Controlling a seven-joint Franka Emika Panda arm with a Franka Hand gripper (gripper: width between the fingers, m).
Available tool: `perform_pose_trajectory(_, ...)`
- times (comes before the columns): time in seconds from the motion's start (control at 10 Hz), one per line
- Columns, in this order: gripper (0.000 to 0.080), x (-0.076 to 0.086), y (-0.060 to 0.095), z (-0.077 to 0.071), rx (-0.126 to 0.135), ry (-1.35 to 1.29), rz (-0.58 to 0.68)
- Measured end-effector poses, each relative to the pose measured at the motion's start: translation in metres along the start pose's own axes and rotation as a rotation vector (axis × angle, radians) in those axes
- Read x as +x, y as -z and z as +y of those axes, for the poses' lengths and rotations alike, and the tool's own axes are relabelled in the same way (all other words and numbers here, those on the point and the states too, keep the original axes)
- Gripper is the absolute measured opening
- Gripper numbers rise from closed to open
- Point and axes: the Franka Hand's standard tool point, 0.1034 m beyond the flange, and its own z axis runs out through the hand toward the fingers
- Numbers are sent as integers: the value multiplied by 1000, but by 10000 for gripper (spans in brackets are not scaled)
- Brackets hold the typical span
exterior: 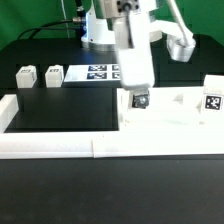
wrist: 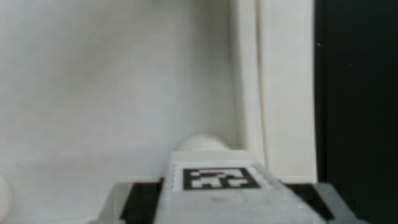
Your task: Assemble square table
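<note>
The white square tabletop [exterior: 175, 112] lies flat at the exterior view's right, against the border wall. My gripper [exterior: 137, 98] is shut on a white leg [exterior: 140, 100] with a tag and holds it upright just over the tabletop's left edge. In the wrist view the leg [wrist: 219, 180] sits between my dark fingers [wrist: 146, 203], with the tabletop [wrist: 107, 90] behind it. Another tagged leg [exterior: 212, 97] stands upright at the tabletop's right side. Two more legs [exterior: 25, 76] [exterior: 53, 74] stand at the back left.
The marker board [exterior: 103, 72] lies at the back middle, by the robot base. The low white border wall [exterior: 60, 145] runs along the front and up the left side. Black table [wrist: 356, 90] shows beside the tabletop's edge.
</note>
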Motion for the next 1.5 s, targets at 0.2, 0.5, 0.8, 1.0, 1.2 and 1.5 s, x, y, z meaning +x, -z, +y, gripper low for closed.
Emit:
perform_pose_trajectory(0.2, 290, -1, -1, 0, 9, -86, 6)
perform_pose_trajectory(0.5, 469, 0, -1, 0, 6, 157, 9)
perform_pose_trajectory(0.8, 638, 0, 0, 2, -23, 550, 2)
perform_pose_trajectory(1.0, 646, 0, 0, 2, -24, 678, 1)
perform_pose_trajectory(1.2, 649, 4, 1, 4, -73, 996, 10)
perform_pose_trajectory(1.5, 649, 8, 2, 2, -83, 1197, 23)
